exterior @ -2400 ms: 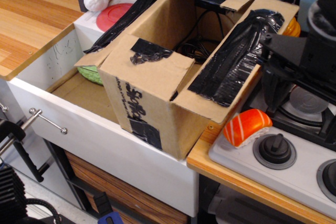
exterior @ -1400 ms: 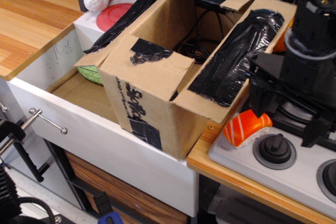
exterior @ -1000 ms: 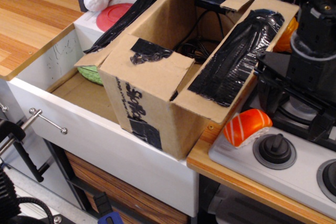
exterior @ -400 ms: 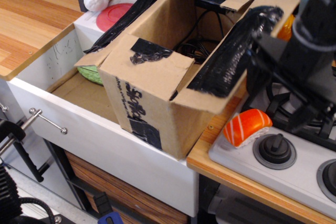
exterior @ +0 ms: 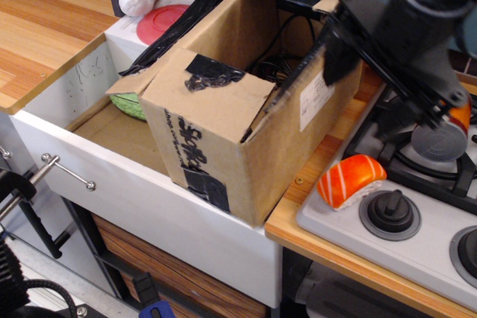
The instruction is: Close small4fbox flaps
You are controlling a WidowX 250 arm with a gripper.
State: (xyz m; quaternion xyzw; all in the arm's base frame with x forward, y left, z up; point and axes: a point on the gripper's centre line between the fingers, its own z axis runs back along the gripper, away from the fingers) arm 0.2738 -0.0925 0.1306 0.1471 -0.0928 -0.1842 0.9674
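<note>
Lifted by the gripper (exterior: 339, 50), whose jaw state I cannot tell, the right taped flap (exterior: 287, 91) now stands upright on the small4fbox (exterior: 246, 109) in the sink; slipping off would let it spring open.

Small4fbox (exterior: 246, 139) mouth open from above; cables (exterior: 279, 65) clutter the bottom. End effector (exterior: 350, 42) crowds its right rim, blocking that side. Sushi piece (exterior: 350, 179) and stove knob (exterior: 389, 212) sit just right; green bowl (exterior: 128, 103) wedged against left wall.
</note>
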